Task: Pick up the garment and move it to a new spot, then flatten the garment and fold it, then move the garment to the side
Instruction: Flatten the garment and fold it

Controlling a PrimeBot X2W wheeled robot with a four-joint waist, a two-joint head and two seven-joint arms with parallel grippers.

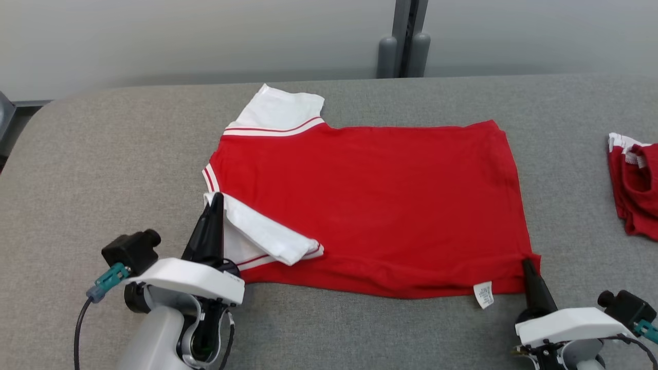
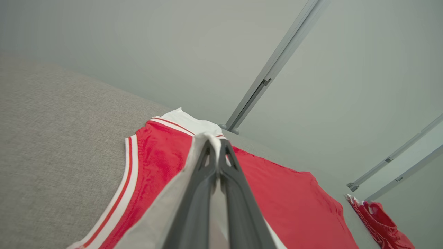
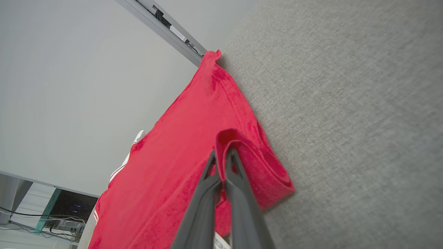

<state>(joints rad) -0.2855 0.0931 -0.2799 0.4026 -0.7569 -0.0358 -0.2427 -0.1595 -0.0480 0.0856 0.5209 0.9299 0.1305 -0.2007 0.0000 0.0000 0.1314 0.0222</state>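
The garment [image 1: 370,205] is a red T-shirt with white sleeves and striped trim, spread on the grey table [image 1: 77,169] with its neck toward the left. My left gripper [image 1: 216,198] is shut on the near white sleeve [image 1: 267,241], which lies folded over the red body; the left wrist view shows white cloth pinched between its fingertips [image 2: 216,145]. My right gripper [image 1: 527,263] is shut on the garment's near right hem corner, and the right wrist view shows red fabric [image 3: 193,145] wrapped over its fingertips [image 3: 223,154]. A white care label [image 1: 483,295] hangs at the near hem.
A second red and white garment [image 1: 635,190] lies bunched at the table's right edge. A grey wall with a vertical post [image 1: 406,38] stands behind the table. Bare grey surface lies to the left and near side.
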